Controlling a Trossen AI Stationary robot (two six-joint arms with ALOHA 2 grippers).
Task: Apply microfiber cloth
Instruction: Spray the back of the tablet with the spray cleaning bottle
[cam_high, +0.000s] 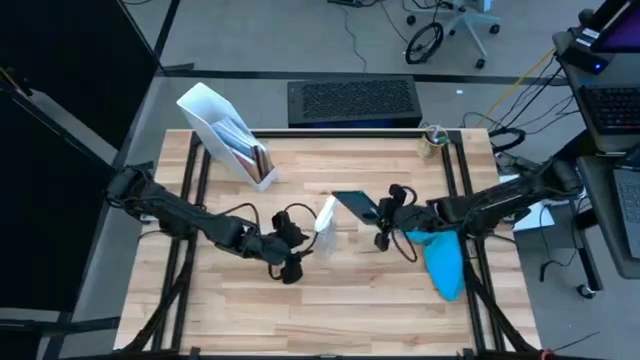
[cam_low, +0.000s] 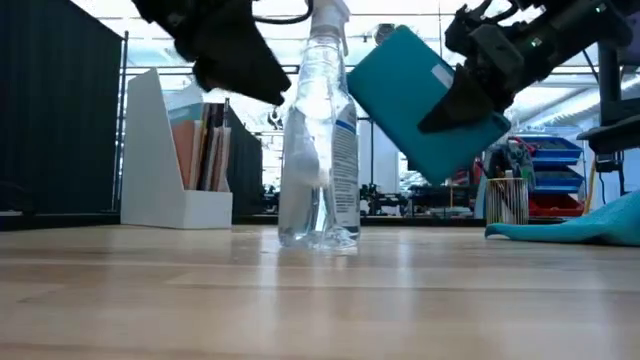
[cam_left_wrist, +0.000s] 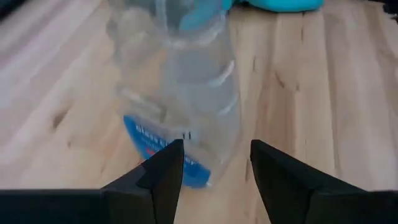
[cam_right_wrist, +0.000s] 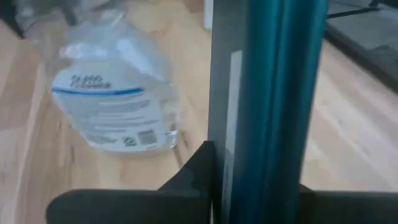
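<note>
1. Tabletop (cam_low: 300, 300) of pale wood fills the near part of the low view, bare up to the clear spray bottle (cam_low: 320, 150), which stands upright near the table's middle.

2. Left gripper (cam_left_wrist: 214, 171) sits just beside that bottle. Its two dark fingers are parted with nothing between them, and the bottle lies just ahead of the gap.

3. Right gripper (cam_high: 383, 222) is closed on the edge of the tablet (cam_low: 425, 100), holding it tilted and clear of the table, just right of the bottle. Its teal back faces the low camera.

4. Microfiber cloth (cam_high: 443, 262) lies in a loose, rumpled heap on the table's right side, under and beside the right arm. It is near the lifted tablet but not touching it, and no gripper holds it.

5. My judgement: the cloth is light, soft and limp, so it will drape and drag rather than keep its shape. A pinch on a raised fold near its middle, gathering several layers, should grip better than a flat edge.

6. White file holder (cam_high: 228, 135) with folders stands at the far left, well apart.
</note>
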